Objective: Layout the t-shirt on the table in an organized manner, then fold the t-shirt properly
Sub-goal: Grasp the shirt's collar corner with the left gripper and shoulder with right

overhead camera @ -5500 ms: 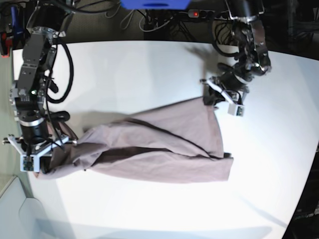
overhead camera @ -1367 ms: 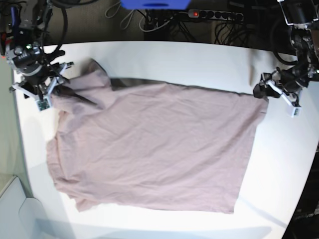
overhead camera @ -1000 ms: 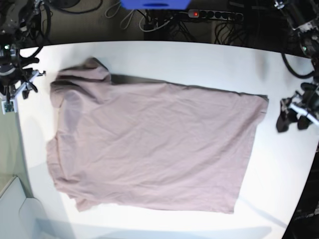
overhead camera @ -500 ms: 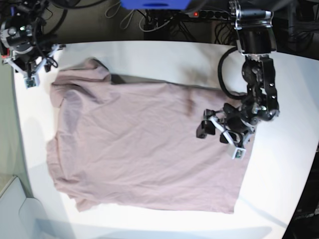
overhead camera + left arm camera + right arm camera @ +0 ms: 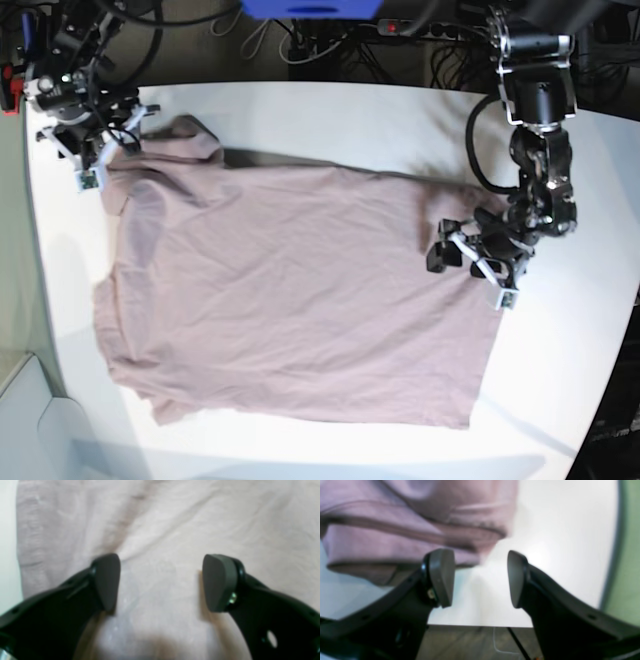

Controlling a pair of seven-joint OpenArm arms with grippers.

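Note:
The mauve-pink t-shirt (image 5: 300, 290) lies spread flat on the white table (image 5: 330, 120), with one sleeve bunched at the far left corner. My left gripper (image 5: 455, 262) hovers low over the shirt's right part. In the left wrist view it (image 5: 161, 582) is open, with wrinkled t-shirt fabric (image 5: 175, 525) under both pads and nothing pinched. My right gripper (image 5: 105, 150) is at the bunched sleeve. In the right wrist view it (image 5: 480, 577) is open over bare table (image 5: 557, 542), and the folded t-shirt edge (image 5: 407, 517) lies just beyond its left finger.
The table's left edge runs close to my right gripper, with green floor (image 5: 630, 555) beyond it. A power strip and cables (image 5: 400, 28) lie behind the table's far edge. A pale bin (image 5: 30, 420) sits off the near left corner.
My right gripper has moved from the table's far left corner to the bunched sleeve, its jaws wider. My left gripper has shifted slightly right over the shirt. The shirt has been spread flat and has not moved since.

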